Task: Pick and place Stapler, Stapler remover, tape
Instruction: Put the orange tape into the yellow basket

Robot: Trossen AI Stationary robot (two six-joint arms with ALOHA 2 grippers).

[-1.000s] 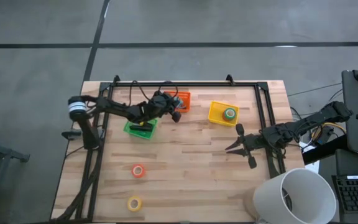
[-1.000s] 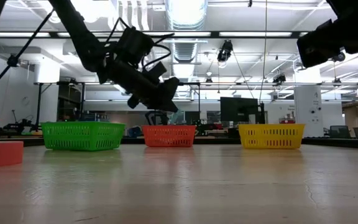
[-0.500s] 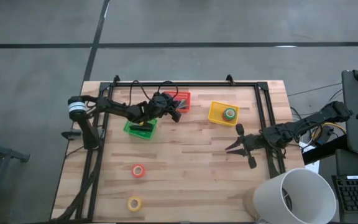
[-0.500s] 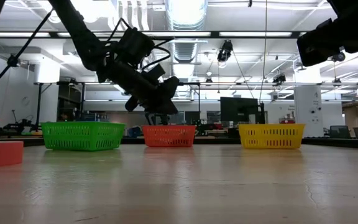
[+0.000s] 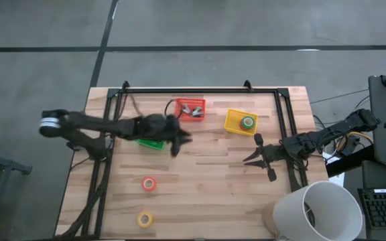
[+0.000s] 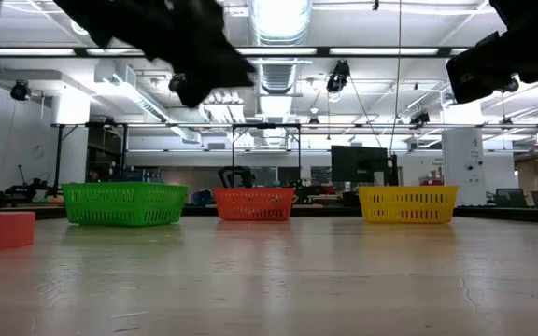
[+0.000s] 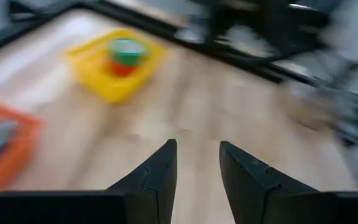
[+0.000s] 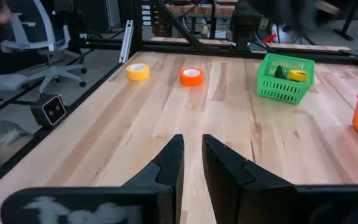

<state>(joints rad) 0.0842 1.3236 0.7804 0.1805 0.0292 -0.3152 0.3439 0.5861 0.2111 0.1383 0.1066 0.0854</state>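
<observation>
My left gripper [image 5: 179, 142] hangs open over bare wood, on the near side of the orange basket [image 5: 191, 108], with nothing between its fingers [image 7: 197, 163]. A pale stapler remover [image 5: 194, 109] lies in that basket. The green basket [image 8: 284, 78] holds the dark stapler [image 8: 277, 71]; my left arm covers most of it from above. A green tape [image 5: 247, 122] lies in the yellow basket [image 5: 240, 122]. A red tape [image 5: 149, 183] and a yellow tape [image 5: 144, 218] lie flat on the table. My right gripper [image 5: 248, 159] waits at the right, its fingers a little apart [image 8: 192, 142].
Black frame rails [image 5: 200, 89] run along the far edge and down both sides of the table. A white cylinder [image 5: 317, 211] stands at the near right corner. Bare wood lies between the baskets and the two loose tapes.
My left gripper has opened over the orange basket, then risen and drawn back toward the table's near edge, its arm swinging out to the left. The stapler remover now lies in the orange basket.
</observation>
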